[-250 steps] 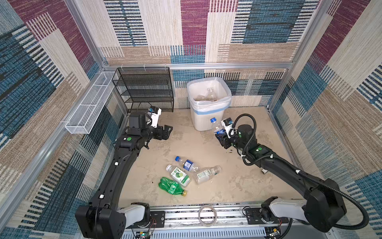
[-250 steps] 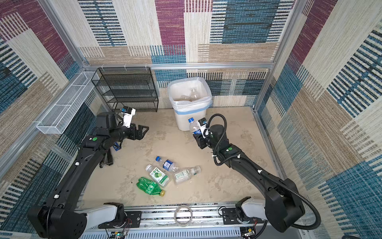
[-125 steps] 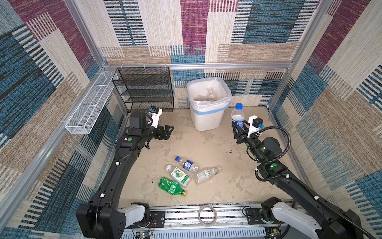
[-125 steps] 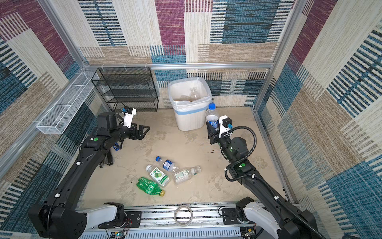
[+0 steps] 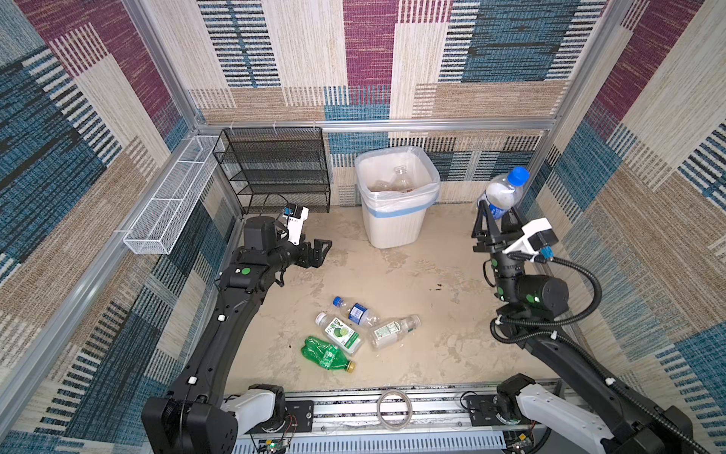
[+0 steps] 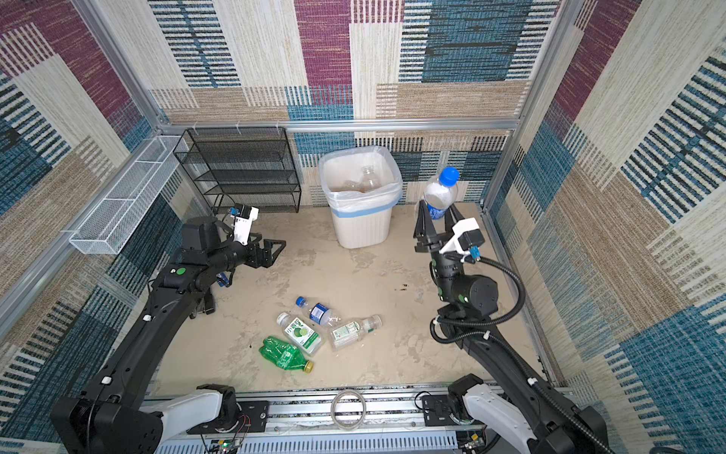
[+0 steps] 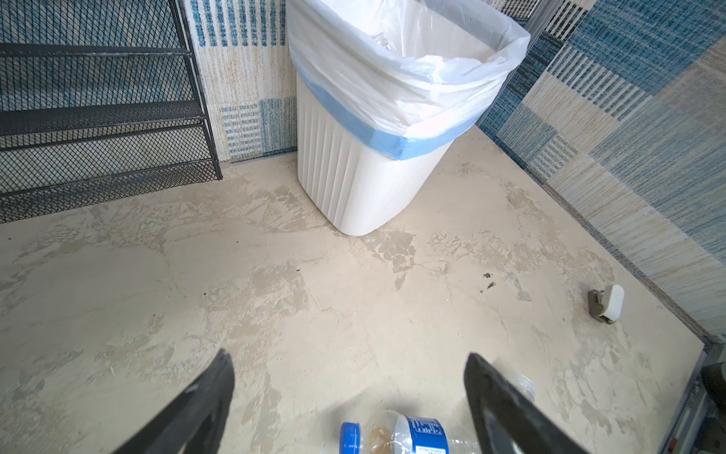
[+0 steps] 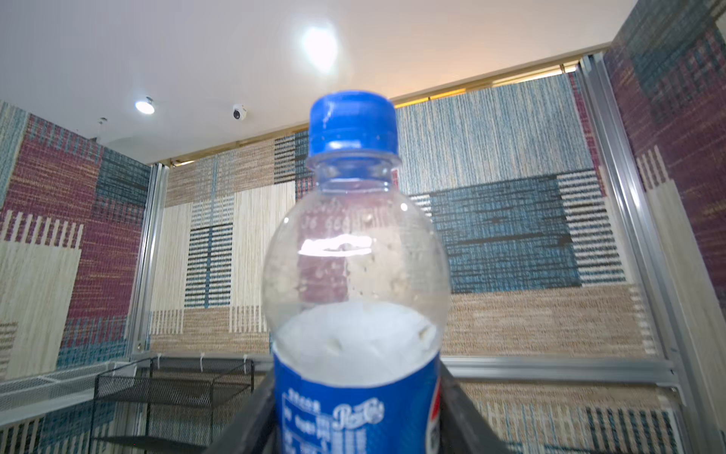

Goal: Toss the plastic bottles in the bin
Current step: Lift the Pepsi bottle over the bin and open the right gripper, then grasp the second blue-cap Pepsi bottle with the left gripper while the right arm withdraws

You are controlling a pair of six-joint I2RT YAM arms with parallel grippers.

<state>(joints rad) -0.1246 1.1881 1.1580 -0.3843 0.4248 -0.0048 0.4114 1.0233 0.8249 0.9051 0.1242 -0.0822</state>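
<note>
Clamping blue-capped bottle (image 5: 501, 192) upright in right gripper (image 5: 497, 210), close to right wall (image 5: 613, 204); open floor (image 5: 432, 255) toward bin (image 5: 393, 232) (left gripper (image 7: 349, 355) spread wide).

Black mesh rack (image 5: 275, 173) stood at rear wall (image 5: 369, 59); white wire basket (image 5: 169, 204) hung on side wall (image 5: 59, 137) nr it. Thin ring (image 5: 394, 407) lay on front rail (image 5: 338, 410).
</note>
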